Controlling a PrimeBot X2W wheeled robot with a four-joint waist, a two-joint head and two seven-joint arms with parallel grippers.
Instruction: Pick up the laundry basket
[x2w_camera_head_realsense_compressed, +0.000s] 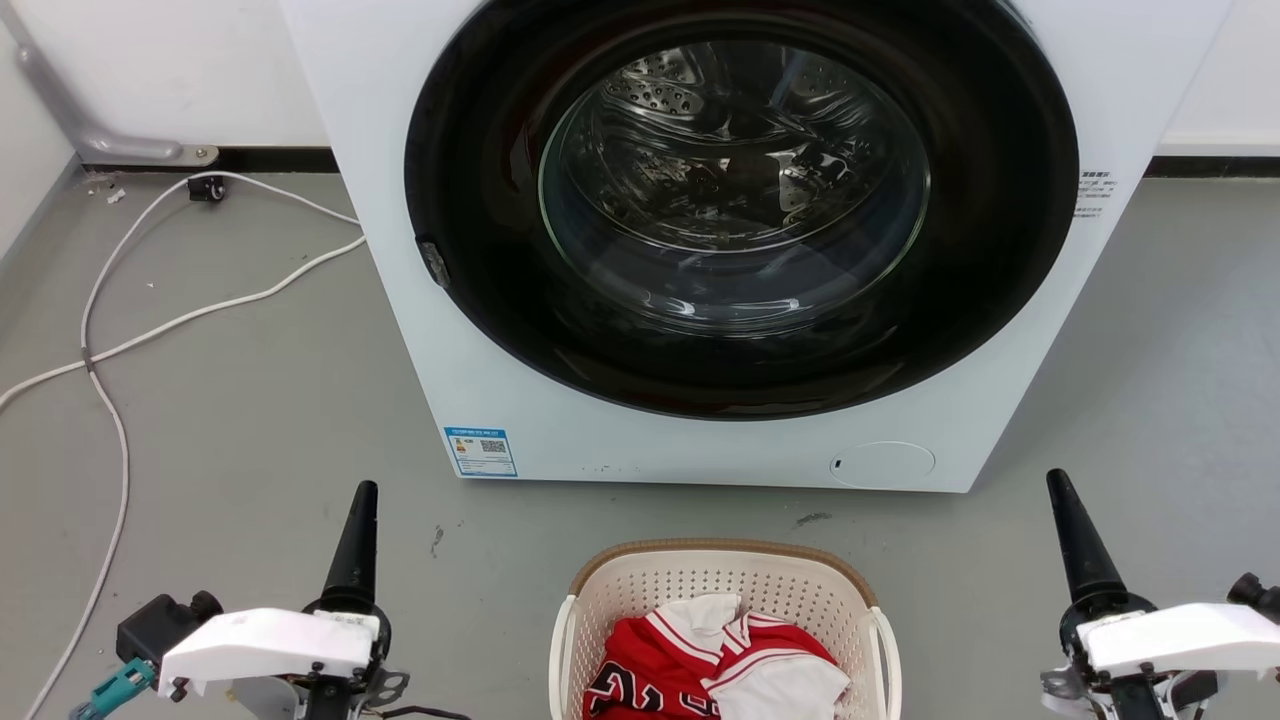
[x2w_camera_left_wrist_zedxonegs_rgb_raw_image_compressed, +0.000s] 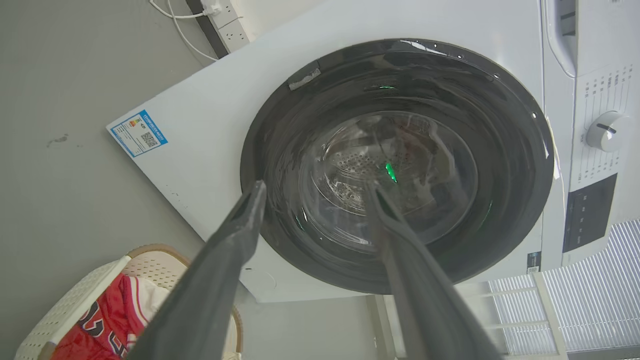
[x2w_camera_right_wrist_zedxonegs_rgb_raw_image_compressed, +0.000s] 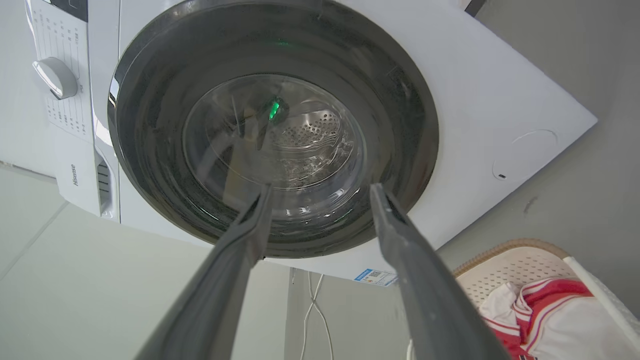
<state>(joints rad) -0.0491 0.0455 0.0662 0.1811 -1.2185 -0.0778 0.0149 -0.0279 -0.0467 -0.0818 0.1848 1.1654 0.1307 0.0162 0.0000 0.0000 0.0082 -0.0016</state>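
Cream-white perforated plastic with a brown rim: the laundry basket (x2w_camera_head_realsense_compressed: 720, 585) stands on the grey floor (x2w_camera_head_realsense_compressed: 250, 420) at the bottom centre of the head view, just in front of the white washer (x2w_camera_head_realsense_compressed: 600, 445). A red and white jersey (x2w_camera_head_realsense_compressed: 650, 665) lies inside it. The left fingers (x2w_camera_head_realsense_compressed: 355, 545) rise at the lower left and the right fingers (x2w_camera_head_realsense_compressed: 1078, 545) at the lower right, each well apart from the basket. From this side angle I cannot tell their gap.

In the left wrist view the left fingers (x2w_camera_left_wrist_zedxonegs_rgb_raw_image_compressed: 235, 235) are spread with nothing between them and point toward the washer door. The basket (x2w_camera_left_wrist_zedxonegs_rgb_raw_image_compressed: 75, 300) is in the lower left corner, not touched.

In the right wrist view the right fingers (x2w_camera_right_wrist_zedxonegs_rgb_raw_image_compressed: 410, 250) are also spread and empty. The basket (x2w_camera_right_wrist_zedxonegs_rgb_raw_image_compressed: 520, 265) is at the lower right, on the floor near the washer.
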